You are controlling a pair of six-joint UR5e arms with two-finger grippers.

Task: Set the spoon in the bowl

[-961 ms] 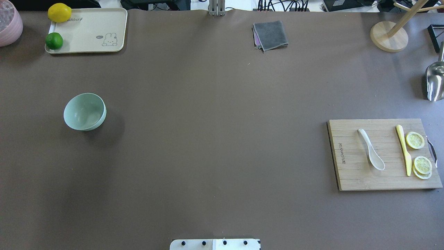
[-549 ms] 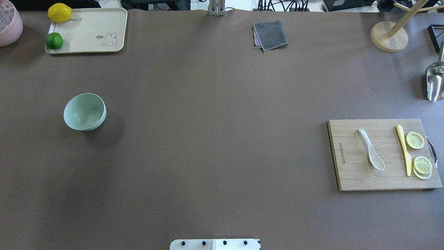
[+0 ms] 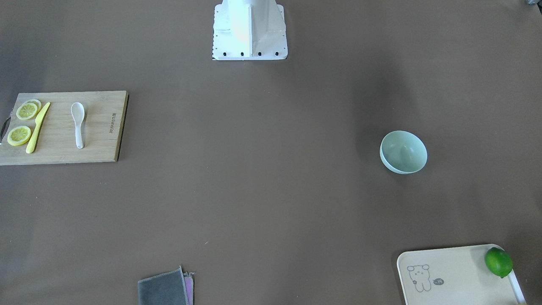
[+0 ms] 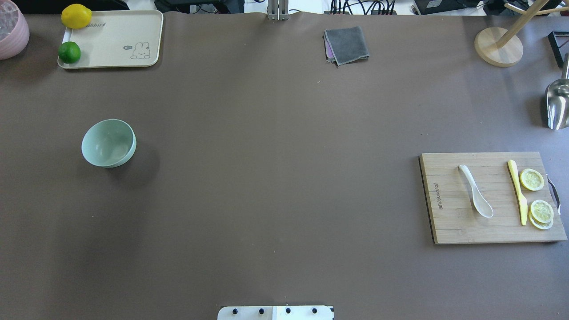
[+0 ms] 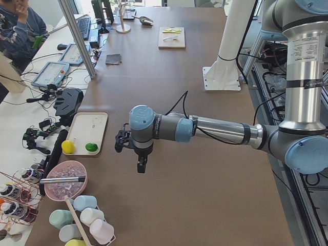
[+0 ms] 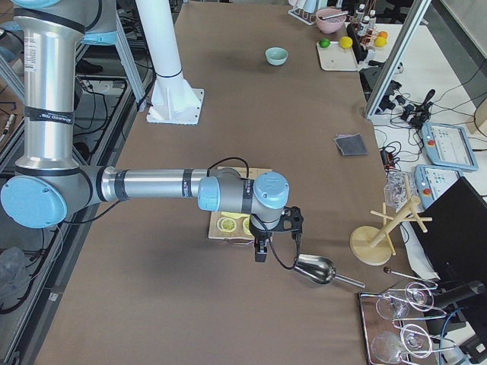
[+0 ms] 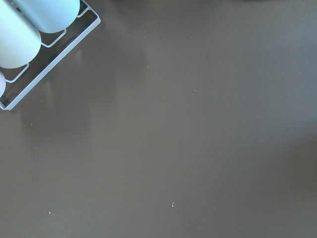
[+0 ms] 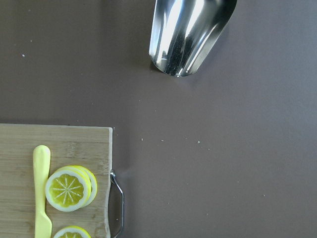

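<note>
The white spoon [image 4: 476, 195] lies on a wooden cutting board [image 4: 449, 224] at the table's right, scoop toward the robot; it also shows in the front-facing view [image 3: 78, 125]. The mint-green bowl [image 4: 108, 143] stands empty on the table's left and shows in the front-facing view [image 3: 403, 151]. Both arms are outside the overhead view. The left gripper [image 5: 140, 165] hangs above the table's left end, well away from the bowl. The right gripper [image 6: 260, 255] hovers past the board's right edge. I cannot tell whether either is open or shut.
A yellow knife [image 4: 518, 191] and lemon slices [image 4: 532, 179] share the board. A metal scoop [image 4: 558, 104] and a wooden stand [image 4: 498, 46] lie at the far right. A grey cloth [image 4: 346, 44], and a tray [image 4: 120, 44] with lemon and lime, sit at the back.
</note>
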